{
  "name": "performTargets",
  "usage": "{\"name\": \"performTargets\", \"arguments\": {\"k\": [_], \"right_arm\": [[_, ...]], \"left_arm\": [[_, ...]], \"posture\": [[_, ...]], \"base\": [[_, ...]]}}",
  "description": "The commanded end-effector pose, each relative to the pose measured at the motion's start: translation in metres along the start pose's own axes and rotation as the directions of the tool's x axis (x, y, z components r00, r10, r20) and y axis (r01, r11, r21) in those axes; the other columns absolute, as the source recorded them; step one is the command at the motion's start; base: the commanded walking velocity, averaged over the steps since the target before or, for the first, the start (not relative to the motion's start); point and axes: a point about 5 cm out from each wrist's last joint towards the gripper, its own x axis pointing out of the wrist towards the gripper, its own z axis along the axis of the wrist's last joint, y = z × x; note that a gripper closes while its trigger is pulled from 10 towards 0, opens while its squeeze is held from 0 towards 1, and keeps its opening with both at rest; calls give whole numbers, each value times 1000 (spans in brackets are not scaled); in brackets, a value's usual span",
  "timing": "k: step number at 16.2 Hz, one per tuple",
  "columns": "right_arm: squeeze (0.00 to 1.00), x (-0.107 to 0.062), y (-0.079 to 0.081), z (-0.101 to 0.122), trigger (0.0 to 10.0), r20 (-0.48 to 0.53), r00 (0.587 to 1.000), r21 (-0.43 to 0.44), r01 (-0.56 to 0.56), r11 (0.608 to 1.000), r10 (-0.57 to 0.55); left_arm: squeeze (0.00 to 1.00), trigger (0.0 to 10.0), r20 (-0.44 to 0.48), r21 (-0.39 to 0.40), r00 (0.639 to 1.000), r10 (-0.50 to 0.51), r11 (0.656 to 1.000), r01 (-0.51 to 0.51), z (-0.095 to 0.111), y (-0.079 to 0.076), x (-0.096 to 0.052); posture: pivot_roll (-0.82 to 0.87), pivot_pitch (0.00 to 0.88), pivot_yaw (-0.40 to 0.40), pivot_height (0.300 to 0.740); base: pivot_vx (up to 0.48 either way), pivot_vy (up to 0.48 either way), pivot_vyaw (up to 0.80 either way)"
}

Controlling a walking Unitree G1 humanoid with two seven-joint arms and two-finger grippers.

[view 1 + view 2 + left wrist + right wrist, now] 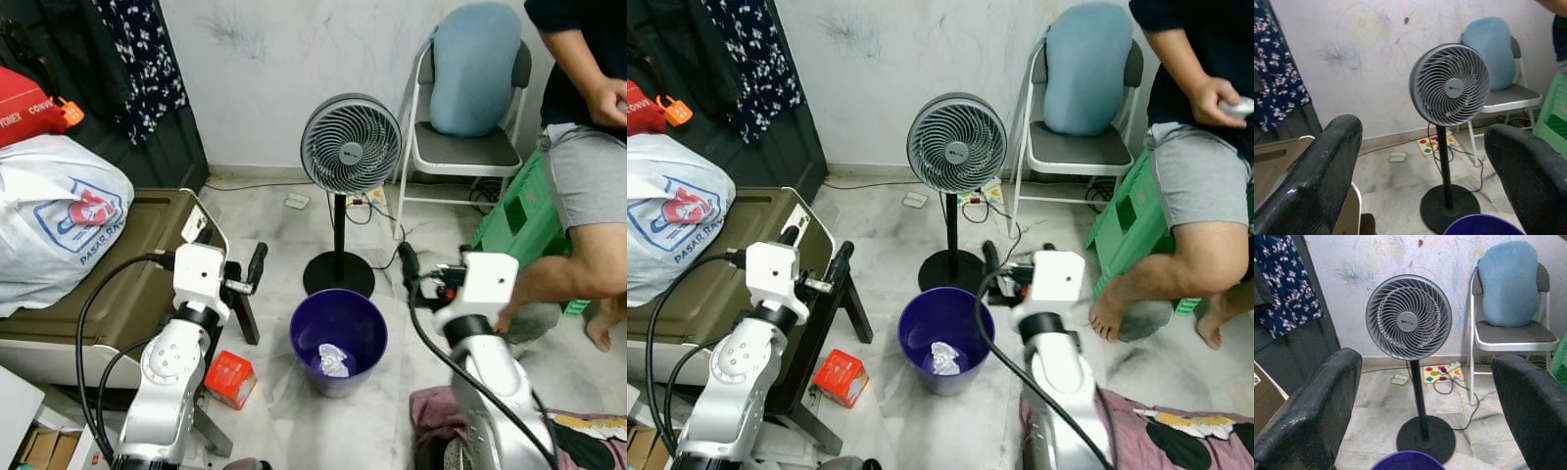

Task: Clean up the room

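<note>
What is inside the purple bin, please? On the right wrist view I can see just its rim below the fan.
Observer: A crumpled white paper lies at the bottom of the purple bin; otherwise it looks empty.
Operator: Thank you. Is there any litter on the floor near it?
Observer: Yes, a small red box lies on the floor on the robot's left of the bin, beside the left arm.
Operator: And where is the left gripper, please?
Observer: The left gripper is raised on the left of the bin, fingers open, holding nothing.
Operator: Is anyone close by?
Observer: A person sits at the robot's right, near the green crate.
</note>
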Motion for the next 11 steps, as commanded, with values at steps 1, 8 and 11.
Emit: {"name": "performTargets", "arguments": {"k": [1, 8, 11], "right_arm": [[0, 4, 3, -5, 10000, -20, 1000, 12, 23, 1000, -23], [0, 19, 8, -5, 10000, -45, 998, 61, 39, 997, -36], [0, 22, 11, -7, 10000, -61, 998, 97, 31, 995, -25]], "left_arm": [[0, 10000, 1, 0, 1000, -19, 1000, 19, 3, -2, 0], [0, 10000, -14, -18, 1000, -21, 1000, 21, 5, -1, 2], [0, 10000, -8, -6, 1000, 5, 1000, -5, 8, 1, 3]], "posture": [[-61, 0, 96, 740], [-44, 0, 59, 740], [-23, 0, 46, 740]], "base": [[0, 0, 0], [0, 0, 571], [0, 0, 800]]}}
